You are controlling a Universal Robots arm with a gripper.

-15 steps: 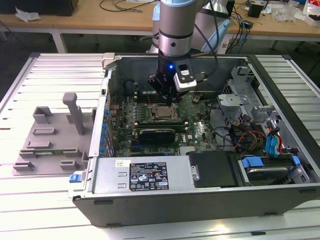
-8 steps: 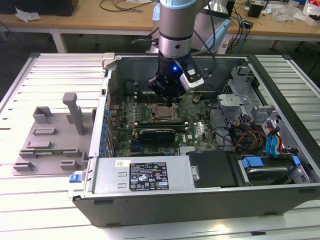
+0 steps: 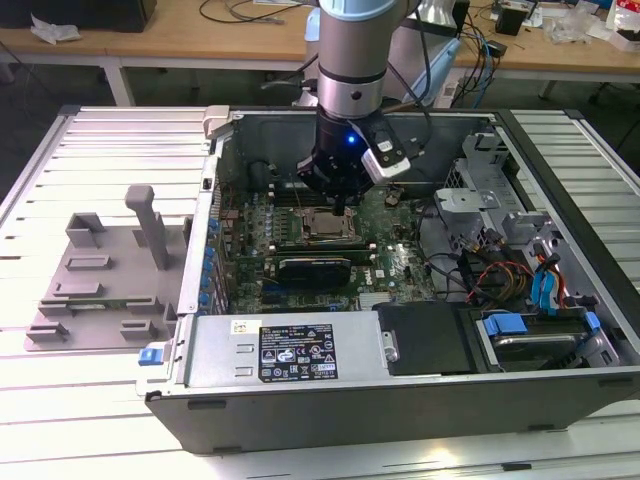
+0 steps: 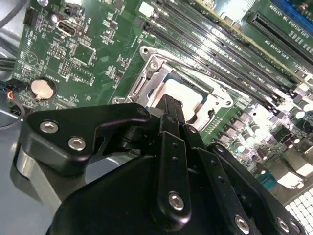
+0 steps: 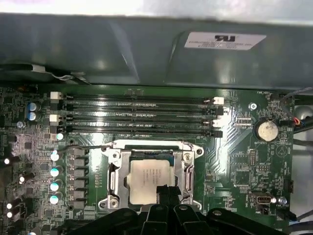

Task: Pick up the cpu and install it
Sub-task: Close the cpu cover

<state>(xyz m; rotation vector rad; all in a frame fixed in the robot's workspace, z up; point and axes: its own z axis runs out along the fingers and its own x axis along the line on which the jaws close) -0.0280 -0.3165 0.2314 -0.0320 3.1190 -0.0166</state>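
Observation:
The cpu (image 5: 145, 177), a flat square chip with a pale silver top, lies flat inside the metal socket frame (image 5: 113, 171) on the green motherboard (image 5: 234, 161). In the second wrist view the cpu (image 4: 185, 92) shows just past the black fingers. My gripper (image 5: 165, 191) hangs right over the chip's edge, its two black fingertips pressed together with nothing between them. The exterior view shows my gripper (image 3: 338, 204) lowered into the open computer case, directly above the cpu (image 3: 326, 224).
Several long memory slots (image 5: 142, 115) run beside the socket, with a coin cell (image 5: 267, 130) further along the board. The case wall (image 5: 146, 54) rises behind. A grey fixture (image 3: 100, 280) lies at the exterior view's left; drive cages and cables (image 3: 500, 240) crowd the right.

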